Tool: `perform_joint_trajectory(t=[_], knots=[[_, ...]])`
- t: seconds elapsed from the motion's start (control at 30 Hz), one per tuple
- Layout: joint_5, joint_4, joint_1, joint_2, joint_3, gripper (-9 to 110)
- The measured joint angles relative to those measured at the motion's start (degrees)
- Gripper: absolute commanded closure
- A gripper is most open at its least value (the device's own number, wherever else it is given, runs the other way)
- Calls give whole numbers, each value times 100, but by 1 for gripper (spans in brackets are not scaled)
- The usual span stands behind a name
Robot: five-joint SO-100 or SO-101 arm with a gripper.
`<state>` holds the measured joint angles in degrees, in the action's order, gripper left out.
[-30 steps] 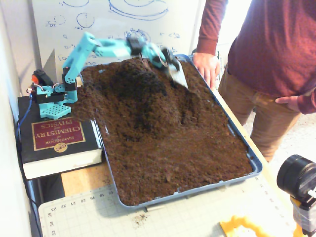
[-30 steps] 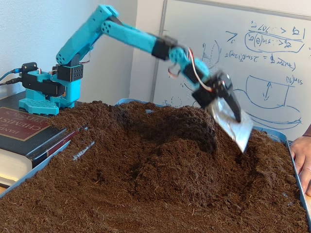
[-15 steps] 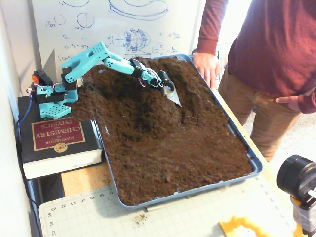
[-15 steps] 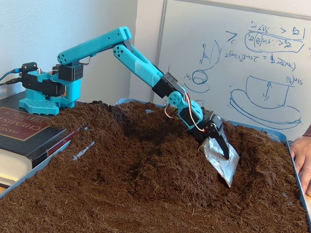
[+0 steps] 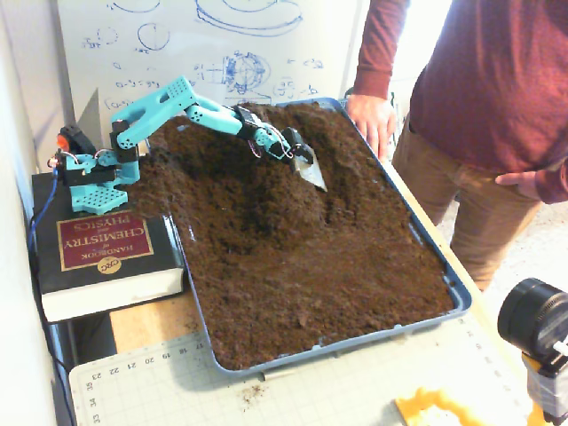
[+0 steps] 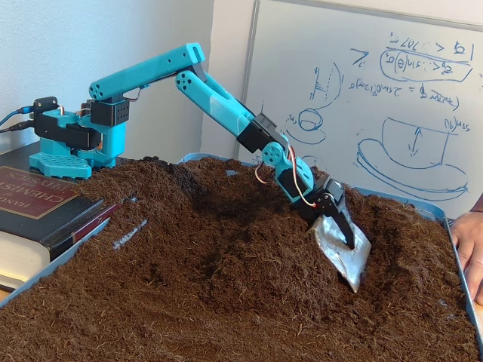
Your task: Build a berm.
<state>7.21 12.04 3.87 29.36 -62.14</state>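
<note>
Dark brown soil fills a blue tray (image 5: pixel 355 347) (image 6: pixel 41 277). The berm (image 5: pixel 259 197) (image 6: pixel 249 253) is a raised ridge of loose soil running from the back of the tray toward its middle. My turquoise arm reaches over it. My gripper (image 5: pixel 313 176) (image 6: pixel 350 260) is shut, its black finger lying flat along a silver scoop blade (image 5: pixel 310 172) (image 6: pixel 339 247). The blade's tip is dug into the soil on the berm's right slope in both fixed views.
A person's hand (image 5: pixel 371 115) (image 6: pixel 469 249) rests on the tray's right rim. The arm's base (image 5: pixel 89 173) sits on a thick book (image 5: pixel 102 253) (image 6: pixel 30 200) left of the tray. A small stick-like item (image 6: pixel 130 234) lies on the soil. A black camera (image 5: pixel 537 324) stands at the front right.
The arm folded down from a raised pose, and the blade dropped from above the mound into the soil on its right side. Over the last half second it barely shifted.
</note>
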Motion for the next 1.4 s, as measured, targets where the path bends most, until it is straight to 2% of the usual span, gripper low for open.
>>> perform_joint_trajectory(t=[0.33,0.8,1.2,1.4], knots=[[-9,2206,0,633,88,101],[176,2848,141,1046,281,101],[1002,2777,422,1222,2329,101],[1002,1547,765,132,3401,101]])
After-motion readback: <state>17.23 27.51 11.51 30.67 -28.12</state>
